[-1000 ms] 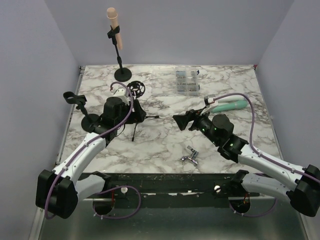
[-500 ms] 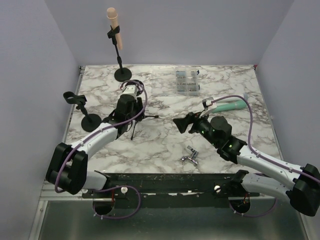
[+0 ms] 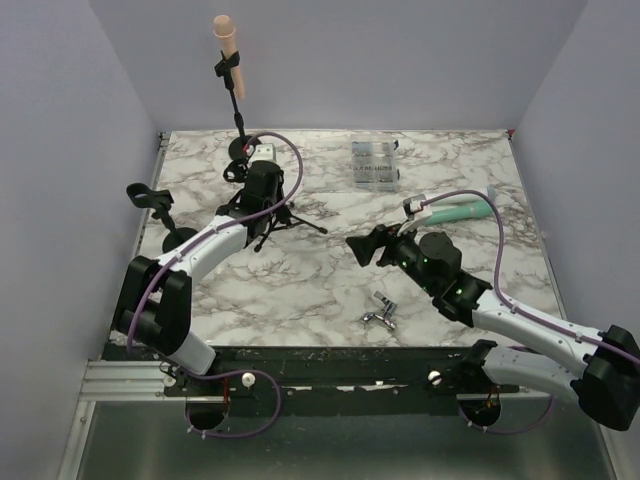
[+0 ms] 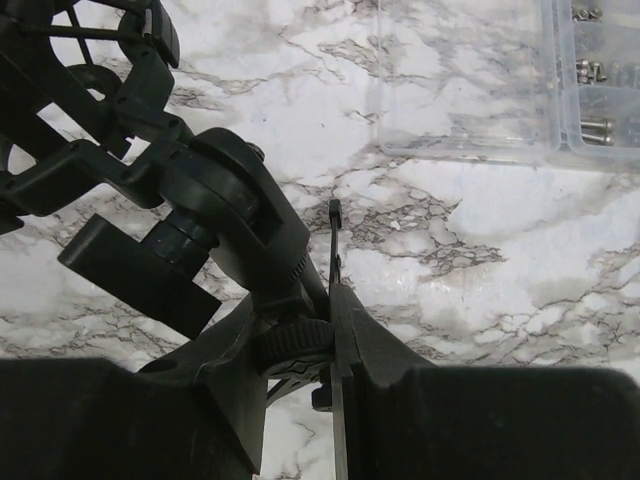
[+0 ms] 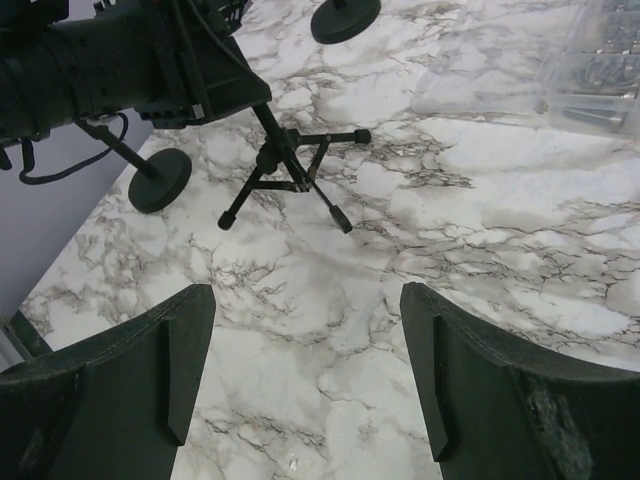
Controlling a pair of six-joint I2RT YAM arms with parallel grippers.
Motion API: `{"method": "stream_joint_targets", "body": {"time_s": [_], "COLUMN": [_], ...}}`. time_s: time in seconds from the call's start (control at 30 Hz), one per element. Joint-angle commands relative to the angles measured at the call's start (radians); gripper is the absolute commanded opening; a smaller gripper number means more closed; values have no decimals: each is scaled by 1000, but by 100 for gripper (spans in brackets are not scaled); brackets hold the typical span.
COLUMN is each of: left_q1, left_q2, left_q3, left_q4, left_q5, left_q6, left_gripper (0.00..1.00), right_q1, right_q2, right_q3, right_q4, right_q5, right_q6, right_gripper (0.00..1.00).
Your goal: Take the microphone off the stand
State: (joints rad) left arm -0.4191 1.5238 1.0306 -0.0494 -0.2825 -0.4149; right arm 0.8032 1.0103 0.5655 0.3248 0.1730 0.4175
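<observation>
We see the marble table point(image 3: 330, 290). The right gripper point(image 5: 305, 300) is at 4 o'clock, spread wide and empty. The left gripper point(image 4: 300, 335) is clenched on the tripod stand point(image 5: 285, 165) collar near 11 o'clock. The microphone point(image 3: 226, 35) sits clipped atop the tall stand point(image 3: 238, 105) at 11 o'clock. We worry the held tripod bumps that top-heavy stand and topples it.

Your L arm point(image 3: 205, 250) and R arm point(image 3: 530, 325) have white link shells w/ black joint housings and black blocks at the bases. A purple cable point(image 3: 296, 160) trails along each arm, looping free near the wrist. Small green LEDs point(image 3: 461, 292) glow on the R arm's joints. Left matte-black two-finger tool point(image 4: 300, 340) and right matte-black two-finger tool point(image 5: 310, 380) have broad, flat fingers; R ones look scuffed.
</observation>
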Motion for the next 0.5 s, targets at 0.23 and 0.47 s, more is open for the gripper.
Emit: {"method": "stream_joint_targets", "body": {"time_s": [0.23,0.47], "left_q1": [125,297], "left_q2": [48,95], "left_q3": [126,187], "left_q4": [16,140], "left_q5": [-219,-170], "left_q6": [115,152], "left_gripper": [0,0], "right_q1": [-2,-2], "right_q2": [74,120], "right_q3": [-5,-3], "right_q4": [42,61], "right_q5": [29,38], "right_q6": [-19,-31], "right_gripper": [82,82]}}
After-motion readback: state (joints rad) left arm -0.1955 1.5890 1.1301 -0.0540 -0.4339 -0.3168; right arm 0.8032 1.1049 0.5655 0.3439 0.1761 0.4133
